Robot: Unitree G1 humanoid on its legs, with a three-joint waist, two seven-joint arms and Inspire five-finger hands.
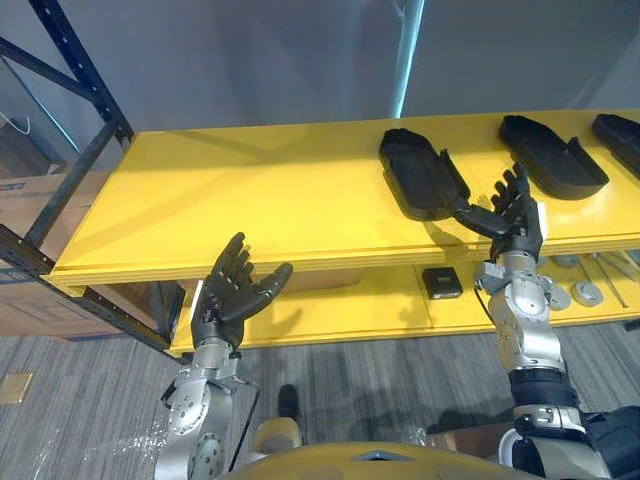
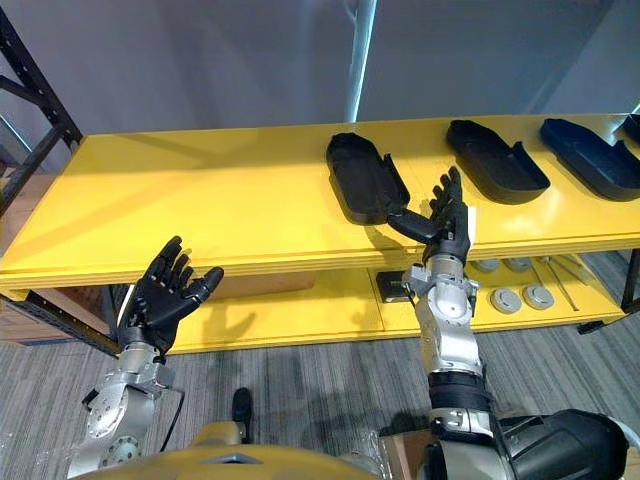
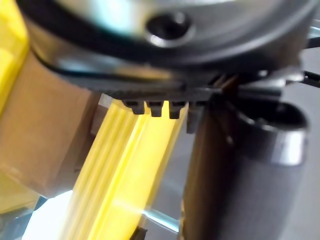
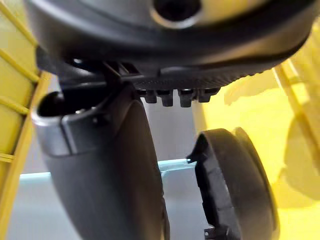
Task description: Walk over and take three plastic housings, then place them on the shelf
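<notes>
Four black plastic housings lie on the yellow shelf's top board [image 1: 250, 190]: one in the middle [image 1: 420, 172], two further right [image 1: 552, 155] and one at the right border [image 1: 620, 140]. My right hand [image 1: 515, 215] stands open at the shelf's front edge, fingers straight up, and its thumb reaches the near end of the middle housing. That housing [image 4: 235, 185] also shows past the thumb in the right wrist view. My left hand [image 1: 235, 285] is open and holds nothing, just below and in front of the shelf's front edge, towards the left.
On the lower yellow board lie a small black box [image 1: 441, 282] and some round metal discs [image 1: 587, 293]. A dark rack upright [image 1: 80, 70] and cardboard boxes [image 1: 40, 200] stand at the left. Grey carpet [image 1: 90, 400] lies before the shelf.
</notes>
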